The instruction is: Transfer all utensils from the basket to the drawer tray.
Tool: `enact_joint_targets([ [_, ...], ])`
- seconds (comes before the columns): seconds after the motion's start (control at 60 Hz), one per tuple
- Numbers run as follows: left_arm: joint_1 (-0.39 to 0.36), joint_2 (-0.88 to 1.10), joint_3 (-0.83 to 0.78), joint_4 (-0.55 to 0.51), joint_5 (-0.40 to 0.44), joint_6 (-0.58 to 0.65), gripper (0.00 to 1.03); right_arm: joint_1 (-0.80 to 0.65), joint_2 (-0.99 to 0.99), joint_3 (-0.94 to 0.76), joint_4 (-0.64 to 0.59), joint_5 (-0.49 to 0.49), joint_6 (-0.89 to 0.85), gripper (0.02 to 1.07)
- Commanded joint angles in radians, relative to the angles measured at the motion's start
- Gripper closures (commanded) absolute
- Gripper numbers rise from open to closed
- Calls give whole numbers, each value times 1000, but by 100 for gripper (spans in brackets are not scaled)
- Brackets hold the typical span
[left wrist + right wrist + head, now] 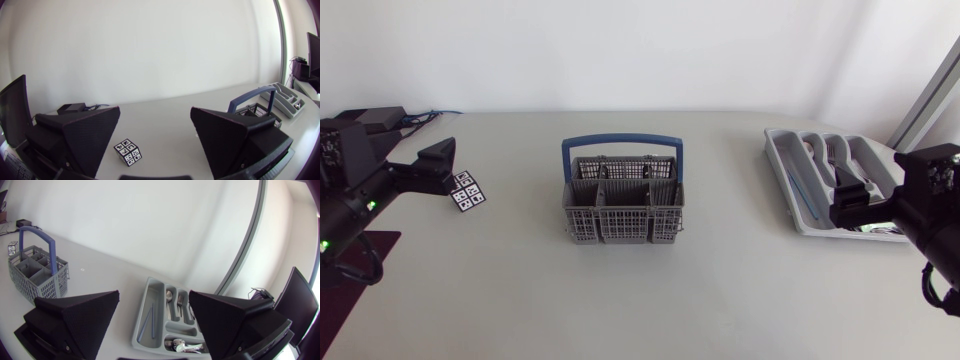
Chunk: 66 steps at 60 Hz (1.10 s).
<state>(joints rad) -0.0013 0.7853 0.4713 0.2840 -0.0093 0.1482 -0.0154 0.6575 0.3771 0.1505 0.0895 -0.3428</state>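
On the pale worktop the basket looks empty and utensils fill the drawer tray, so the transfer seems finished, with the left end effector and the right end effector both spread and holding nothing.

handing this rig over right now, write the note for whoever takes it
Left gripper: fingers open, empty, by the marker cube at the table's left.
Right gripper: fingers open, empty, over the drawer tray.
Cutlery basket: upright mid-table, no utensils visible inside.
Drawer tray: at the right, holding a fork, a spoon, a thin blue stick and more cutlery.
Done: the transfer looks complete.
Left: check the basket's deep compartments, which are not fully seen.
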Motion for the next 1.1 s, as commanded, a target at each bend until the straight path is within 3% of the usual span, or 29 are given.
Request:
enact_joint_targets([
  [0.0,11,-44,-53,32,-9,-38,4,-9,-36,-47,26,19,18,6],
  [0.2,21,-118,-135,70,-14,-59,4,-10,-164,-167,119,39,18,6],
  [0.783,35,-287,-342,139,-14,-65,6,5,-458,-292,-41,-38,212,6],
  [1.083,25,-437,-381,11,-7,-90,6,13,-608,-356,-123,-77,310,6],
])
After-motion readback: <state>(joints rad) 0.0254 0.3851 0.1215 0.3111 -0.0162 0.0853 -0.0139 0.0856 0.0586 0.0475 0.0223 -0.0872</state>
